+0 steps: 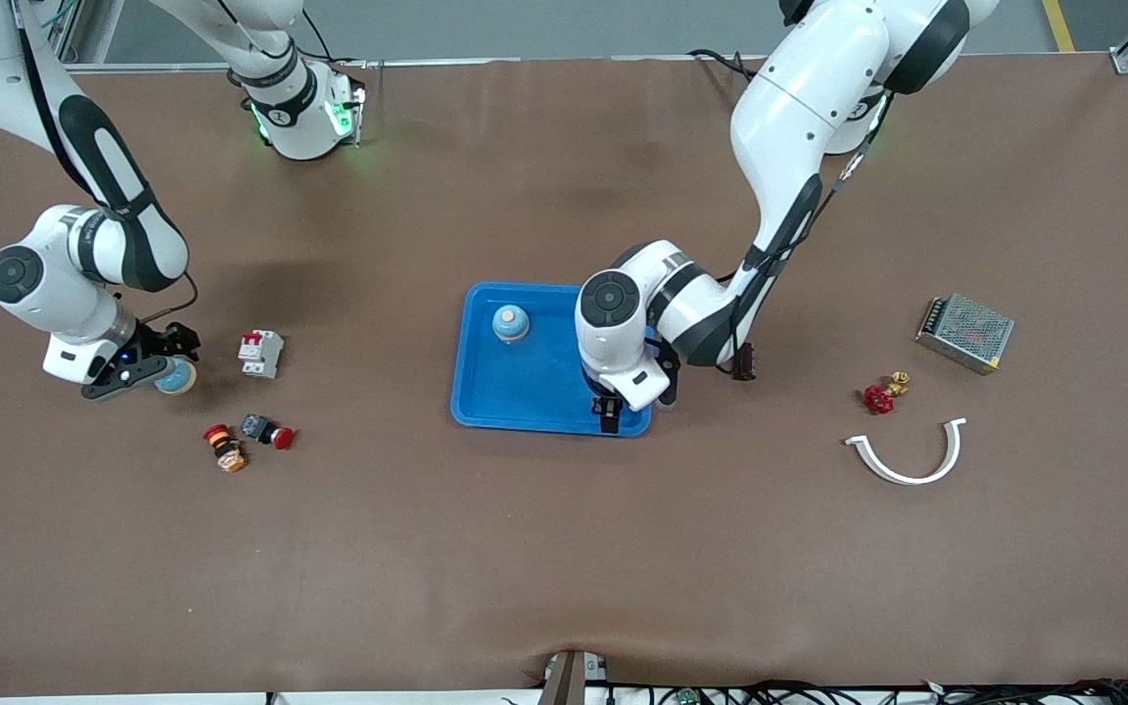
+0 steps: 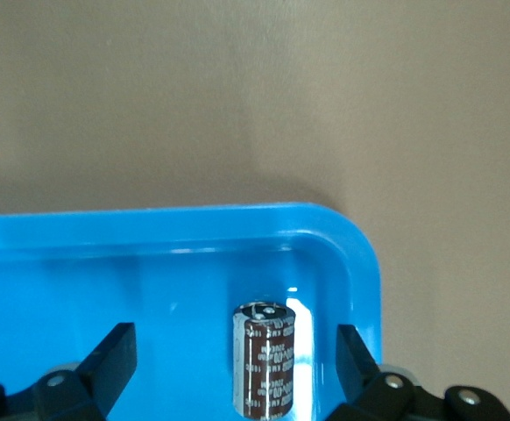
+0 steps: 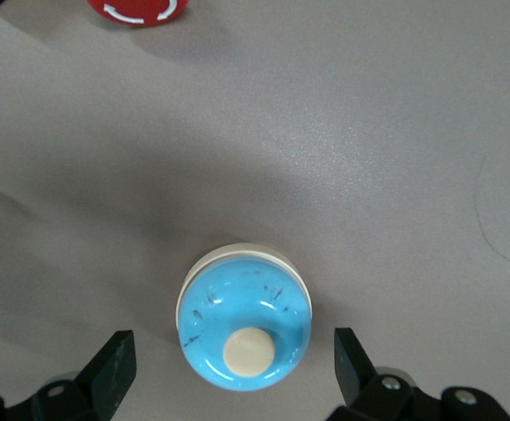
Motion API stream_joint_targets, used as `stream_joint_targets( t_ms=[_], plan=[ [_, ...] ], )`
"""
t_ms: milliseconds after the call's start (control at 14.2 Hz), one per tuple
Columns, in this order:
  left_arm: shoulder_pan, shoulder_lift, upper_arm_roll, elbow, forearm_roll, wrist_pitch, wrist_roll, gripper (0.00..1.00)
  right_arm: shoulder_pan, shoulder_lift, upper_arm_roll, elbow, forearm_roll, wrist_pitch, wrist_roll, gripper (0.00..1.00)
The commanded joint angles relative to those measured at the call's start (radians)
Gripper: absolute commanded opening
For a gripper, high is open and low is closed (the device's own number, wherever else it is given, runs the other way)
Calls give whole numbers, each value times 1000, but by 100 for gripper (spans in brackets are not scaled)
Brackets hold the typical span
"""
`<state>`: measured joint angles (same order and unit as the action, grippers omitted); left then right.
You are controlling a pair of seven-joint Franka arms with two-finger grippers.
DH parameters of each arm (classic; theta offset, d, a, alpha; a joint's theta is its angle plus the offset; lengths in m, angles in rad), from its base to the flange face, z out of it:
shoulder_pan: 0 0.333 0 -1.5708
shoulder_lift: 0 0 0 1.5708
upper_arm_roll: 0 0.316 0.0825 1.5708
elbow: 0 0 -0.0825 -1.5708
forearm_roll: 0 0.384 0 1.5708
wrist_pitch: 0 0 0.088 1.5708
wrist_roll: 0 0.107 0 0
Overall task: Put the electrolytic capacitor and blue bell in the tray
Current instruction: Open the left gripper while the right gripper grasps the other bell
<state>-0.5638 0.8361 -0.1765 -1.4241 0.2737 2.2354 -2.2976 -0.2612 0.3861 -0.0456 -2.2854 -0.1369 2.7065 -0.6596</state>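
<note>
The blue tray (image 1: 525,392) lies mid-table. A brown electrolytic capacitor (image 2: 265,360) lies on its side in the tray's (image 2: 150,224) corner nearest the front camera, toward the left arm's end. My left gripper (image 1: 609,411) (image 2: 233,346) hangs open just above it, fingers clear on both sides, and hides it in the front view. One blue bell (image 1: 510,323) with a cream knob sits in the tray. A second blue bell (image 1: 175,376) (image 3: 244,326) rests on the table toward the right arm's end. My right gripper (image 1: 158,377) (image 3: 233,346) is open around this bell without touching it.
Near the right gripper lie a white-and-red breaker (image 1: 260,352), a red push button (image 1: 267,432) (image 3: 137,9) and an orange switch (image 1: 224,448). Toward the left arm's end are a dark part (image 1: 745,362), a red knob (image 1: 879,398), a white curved clip (image 1: 907,455) and a metal power supply (image 1: 964,333).
</note>
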Motion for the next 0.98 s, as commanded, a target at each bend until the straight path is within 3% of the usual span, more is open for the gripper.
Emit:
stream_joint_targets(
  t_ms=[0, 491, 702, 913],
  plan=[
    [1, -37, -3, -3, 9, -63, 42, 100, -26, 22, 16, 15, -18, 15, -5, 100],
    [65, -57, -4, -6, -8, -74, 257, 100, -29, 48, 16, 20, -16, 47, -2, 100],
    [158, -95, -38, -4, -115, -74, 456, 100, -33, 60, 18, 27, -15, 47, -2, 100],
    [185, -95, -44, -7, -126, -74, 570, 100, -33, 60, 18, 30, -15, 46, 0, 100]
  ],
)
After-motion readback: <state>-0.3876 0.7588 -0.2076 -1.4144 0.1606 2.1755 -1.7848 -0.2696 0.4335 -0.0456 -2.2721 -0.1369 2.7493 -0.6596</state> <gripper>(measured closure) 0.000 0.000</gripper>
